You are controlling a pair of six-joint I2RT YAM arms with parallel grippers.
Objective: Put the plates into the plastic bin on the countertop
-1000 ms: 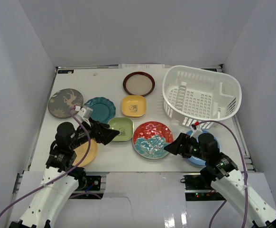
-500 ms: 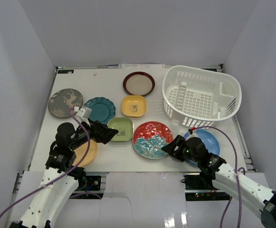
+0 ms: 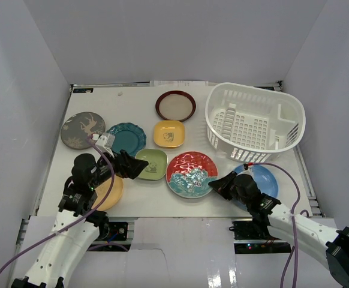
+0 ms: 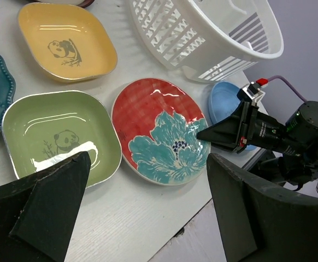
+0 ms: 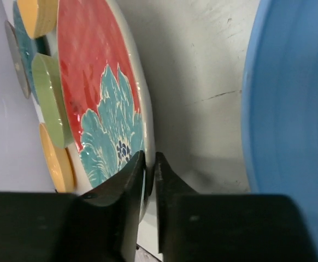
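The red plate with a teal flower pattern (image 3: 189,174) (image 4: 159,131) (image 5: 93,98) lies at the front middle of the countertop (image 3: 132,102). My right gripper (image 3: 213,185) (image 5: 149,164) is shut on its right rim, one finger above and one below. The plain blue plate (image 3: 265,180) (image 5: 295,109) lies just right of that gripper. The white plastic bin (image 3: 222,114) (image 4: 202,33) stands at the back right with no plate in it. My left gripper (image 3: 140,169) (image 4: 148,202) hovers open over the green square plate (image 3: 153,163) (image 4: 55,136), holding nothing.
More plates lie on the left half: a yellow square one (image 3: 169,133), a dark-red rimmed one (image 3: 175,105), a teal scalloped one (image 3: 126,138), a grey deer one (image 3: 82,129) and a yellow round one (image 3: 110,193) under the left arm. White walls close in both sides.
My right gripper moved left onto the red plate's rim and closed on it; the plate shifted slightly left. The left arm barely moved.
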